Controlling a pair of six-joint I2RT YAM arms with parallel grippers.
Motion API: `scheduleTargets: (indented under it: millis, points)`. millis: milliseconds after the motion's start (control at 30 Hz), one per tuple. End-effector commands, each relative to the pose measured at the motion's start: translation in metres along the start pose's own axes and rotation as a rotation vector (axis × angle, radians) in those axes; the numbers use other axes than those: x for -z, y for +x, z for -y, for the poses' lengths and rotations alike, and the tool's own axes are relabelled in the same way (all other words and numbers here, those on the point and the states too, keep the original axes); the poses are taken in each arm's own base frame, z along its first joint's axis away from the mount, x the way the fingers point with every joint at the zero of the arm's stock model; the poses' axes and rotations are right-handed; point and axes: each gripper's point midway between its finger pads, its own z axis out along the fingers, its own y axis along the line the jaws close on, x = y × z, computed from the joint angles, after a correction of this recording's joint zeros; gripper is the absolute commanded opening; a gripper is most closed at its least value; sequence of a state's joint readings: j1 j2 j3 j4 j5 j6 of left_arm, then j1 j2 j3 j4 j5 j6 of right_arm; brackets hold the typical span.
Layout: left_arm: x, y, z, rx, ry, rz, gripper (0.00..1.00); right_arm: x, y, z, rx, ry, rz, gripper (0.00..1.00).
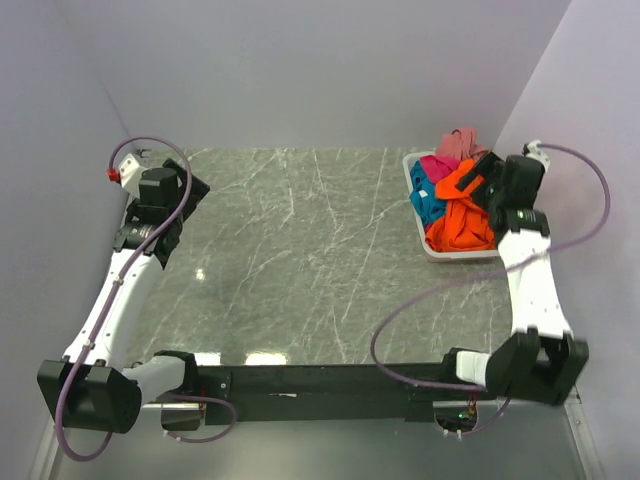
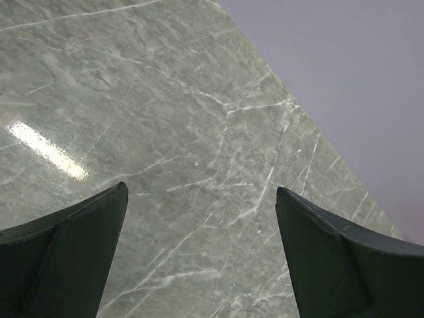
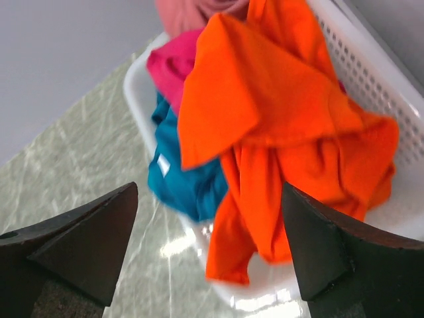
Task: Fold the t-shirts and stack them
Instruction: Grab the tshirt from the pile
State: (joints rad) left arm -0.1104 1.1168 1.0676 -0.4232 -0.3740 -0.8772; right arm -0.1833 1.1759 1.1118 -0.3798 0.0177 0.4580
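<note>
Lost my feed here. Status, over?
Both open: left hand over table, right hand at basket. All t-shirts heaped unfolded in basket, orange t-shirt on top. Nothing blocking.

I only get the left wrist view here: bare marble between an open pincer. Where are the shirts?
Observer: They are all piled in a white basket at the far right, in front of the right arm.
Operator: Which one is on top?
Observer: The orange shirt is on top, draped over the teal shirt and the magenta shirt.
Operator: Has the right arm grabbed anything?
Observer: No. The right pincer is open over the basket and grips nothing.
</note>
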Motion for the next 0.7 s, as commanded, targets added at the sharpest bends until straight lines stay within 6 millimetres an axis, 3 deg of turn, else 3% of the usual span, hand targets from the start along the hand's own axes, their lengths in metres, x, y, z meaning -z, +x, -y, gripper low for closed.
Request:
scheduleTargets:
  millis: [0,33,67,133,167,300,333,367,433,500,533,600,633,667]
  points:
    - [-0.003,-0.016,0.01,0.003,0.016,0.051,0.99,-0.039,-0.023,0.002,0.028,0.058,0.015,0.93]
    - [-0.003,-0.017,0.01,0.005,0.015,0.052,0.99,-0.046,-0.032,-0.002,0.028,0.067,0.014,0.92]
    - [-0.006,-0.015,0.009,0.001,0.009,0.046,0.99,-0.071,-0.017,0.007,0.031,0.108,-0.05,0.87]
    - [-0.008,-0.014,0.008,-0.001,0.002,0.038,0.99,-0.086,-0.011,0.014,0.023,0.162,-0.109,0.82]
    - [-0.01,-0.013,0.006,-0.006,-0.009,0.033,0.99,-0.102,0.005,0.023,0.018,0.198,-0.164,0.78]
    - [-0.01,-0.015,0.004,-0.006,-0.02,0.042,0.99,-0.117,0.031,0.036,0.001,0.233,-0.218,0.71]
    - [-0.01,-0.015,0.004,-0.004,-0.019,0.042,0.99,-0.117,0.035,0.039,0.003,0.241,-0.224,0.62]
    - [-0.009,-0.016,0.005,-0.001,-0.013,0.044,0.99,-0.117,0.033,0.041,0.003,0.25,-0.215,0.33]
    - [-0.009,-0.015,0.005,0.0,-0.01,0.041,0.99,-0.111,0.028,0.04,0.008,0.258,-0.197,0.17]
    - [-0.008,-0.016,0.007,0.001,0.0,0.039,0.99,-0.096,0.007,0.037,0.022,0.261,-0.144,0.1]
    - [-0.007,-0.016,0.008,0.002,0.004,0.04,1.0,-0.079,-0.012,0.03,0.023,0.253,-0.097,0.0]
    - [-0.005,-0.016,0.009,0.007,0.013,0.036,0.99,-0.058,-0.036,0.026,0.036,0.254,-0.027,0.0]
    - [-0.004,-0.016,0.01,0.01,0.02,0.036,0.99,-0.033,-0.058,0.017,0.034,0.23,0.038,0.0]
    - [-0.003,-0.017,0.012,0.013,0.03,0.035,0.99,-0.021,-0.069,0.013,0.046,0.216,0.07,0.0]
